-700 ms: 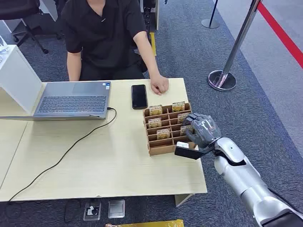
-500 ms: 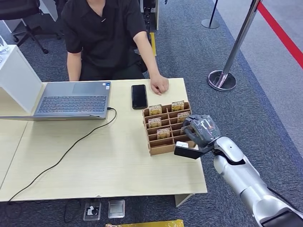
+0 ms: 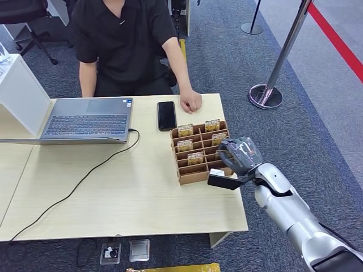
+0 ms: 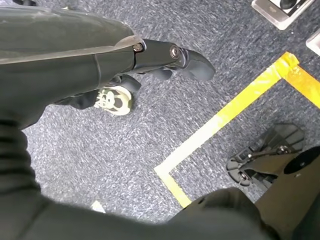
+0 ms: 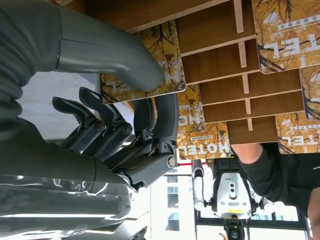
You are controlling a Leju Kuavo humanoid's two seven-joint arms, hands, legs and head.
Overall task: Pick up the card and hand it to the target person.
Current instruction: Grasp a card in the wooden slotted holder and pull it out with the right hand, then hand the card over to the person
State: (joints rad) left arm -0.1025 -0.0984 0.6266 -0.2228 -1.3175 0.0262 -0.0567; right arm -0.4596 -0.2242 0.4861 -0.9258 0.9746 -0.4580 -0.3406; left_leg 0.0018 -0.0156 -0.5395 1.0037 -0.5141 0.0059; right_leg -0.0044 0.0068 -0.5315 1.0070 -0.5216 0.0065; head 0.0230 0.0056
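Note:
A brown cardboard box [image 3: 193, 177] with slotted rows stands near the table's right edge and holds several yellow hotel cards [image 3: 185, 130]. My right hand [image 3: 237, 156] is over the box's right column. In the right wrist view its thumb [image 5: 113, 50] lies across one face of a yellow card [image 5: 171, 60] and its dark fingers [image 5: 166, 115] press the other face, so it pinches that card while the card sits in the box. The person [image 3: 124, 45] in a black shirt sits across the table, with one fist [image 3: 190, 102] resting by the box. My left hand [image 4: 151, 55] hangs over the carpet holding nothing.
A black phone [image 3: 166, 115] lies just beyond the box. An open laptop [image 3: 85, 119] sits at the left, and its cable [image 3: 85, 178] runs across the tabletop. A metal stanchion base [image 3: 266, 95] stands on the carpet to the right of the table.
My right hand has shifted slightly left and farther over the box's right column, covering the card there. The box has slid a little away from me.

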